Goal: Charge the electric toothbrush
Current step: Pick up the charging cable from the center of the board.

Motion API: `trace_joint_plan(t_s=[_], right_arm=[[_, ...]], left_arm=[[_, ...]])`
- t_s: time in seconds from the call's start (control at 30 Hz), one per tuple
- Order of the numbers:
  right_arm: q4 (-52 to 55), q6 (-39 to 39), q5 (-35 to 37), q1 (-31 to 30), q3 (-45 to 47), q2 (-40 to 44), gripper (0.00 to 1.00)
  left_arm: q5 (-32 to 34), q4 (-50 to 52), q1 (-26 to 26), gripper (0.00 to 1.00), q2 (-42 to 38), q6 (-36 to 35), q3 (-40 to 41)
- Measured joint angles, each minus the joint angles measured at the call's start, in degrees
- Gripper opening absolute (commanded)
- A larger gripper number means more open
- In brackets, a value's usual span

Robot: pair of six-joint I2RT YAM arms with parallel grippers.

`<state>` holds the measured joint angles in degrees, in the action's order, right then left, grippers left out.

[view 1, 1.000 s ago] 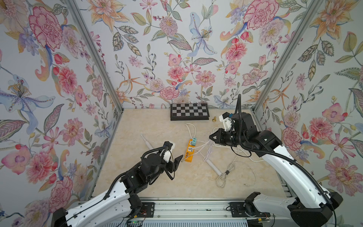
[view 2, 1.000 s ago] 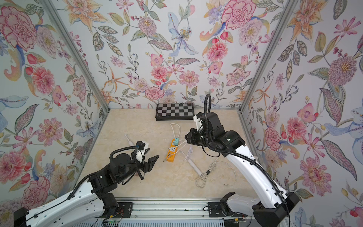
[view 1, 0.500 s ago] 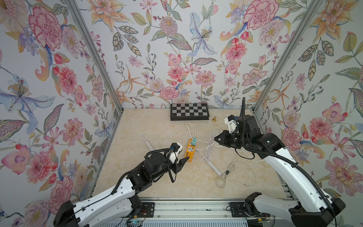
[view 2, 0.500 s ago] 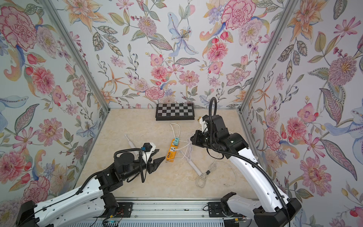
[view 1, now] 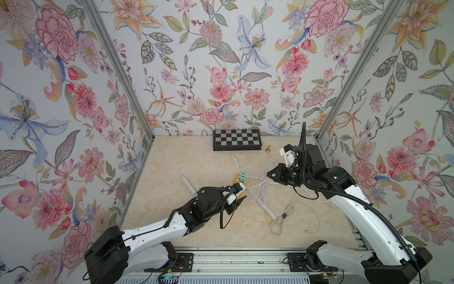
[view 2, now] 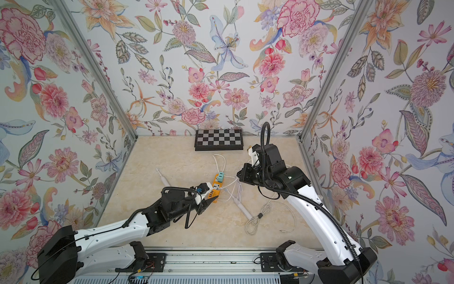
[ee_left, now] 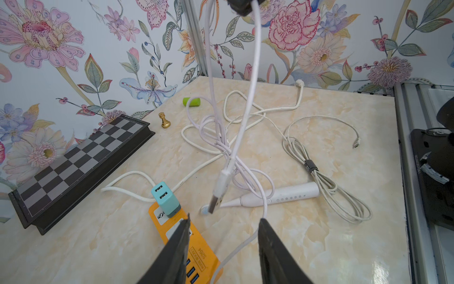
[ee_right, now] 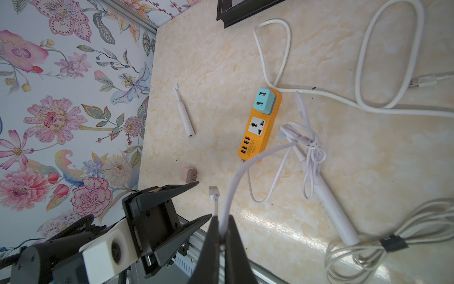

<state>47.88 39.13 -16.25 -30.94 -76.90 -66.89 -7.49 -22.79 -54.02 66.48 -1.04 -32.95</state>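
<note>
**Charging task, early stage.** The right gripper [ee_right: 221,221] is pinching the lilac charging cable [ee_right: 235,177] between closed jaws above the middle of the table [view 1: 172,157], so the cable's USB plug [ee_left: 216,201] is hanging free in the air. The left gripper [ee_left: 224,218] is hovering at that plug with its jaws apart and grasping nothing. The plug is sitting just ahead of the gap and is touching neither finger. The orange power strip [ee_right: 258,132] is lying mid-table with a teal adapter [ee_right: 264,100] seated at its far end, and the USB sockets on its top face are showing empty. One electric toothbrush [ee_left: 282,196] is lying just right of the strip, under the cable's loops. A second toothbrush [ee_right: 184,115] is lying to the left, its base port bare. Judging by this layout, nothing is connected yet: the plug is waiting for a socket, and the cable's other end for a brush.
</note>
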Motion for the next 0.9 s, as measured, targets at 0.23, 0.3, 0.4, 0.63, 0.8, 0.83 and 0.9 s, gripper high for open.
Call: trace_joint_plan(t_s=[0.23,0.3,0.4,0.63,0.8,0.83,0.9], right_arm=[[0.0,0.1,-0.1,-0.2,0.0,0.0,0.00],[0.0,0.2,-0.1,-0.2,0.0,0.0,0.00],[0.0,0.1,-0.1,-0.2,0.0,0.0,0.00],[0.0,0.2,-0.1,-0.2,0.0,0.0,0.00],[-0.1,0.1,-0.1,-0.2,0.0,0.0,0.16],[-0.2,0.4,-0.2,-0.2,0.0,0.0,0.26],[-1.4,0.3,-1.4,-0.2,0.2,0.0,0.39]], left_arm=[[0.4,-2.0,0.0,0.36,3.5,-3.4,-1.8],[0.4,-2.2,0.0,0.34,4.4,-4.0,-2.3],[0.4,-2.4,0.0,0.28,6.0,-4.7,-3.0],[0.2,-2.8,0.0,0.05,7.4,-5.1,-3.5],[0.1,-3.0,0.0,0.00,7.3,-3.0,-3.5],[-0.1,-3.0,0.0,0.00,7.3,-2.3,-3.5],[-1.2,-3.7,0.0,0.00,7.3,-0.2,-3.5]])
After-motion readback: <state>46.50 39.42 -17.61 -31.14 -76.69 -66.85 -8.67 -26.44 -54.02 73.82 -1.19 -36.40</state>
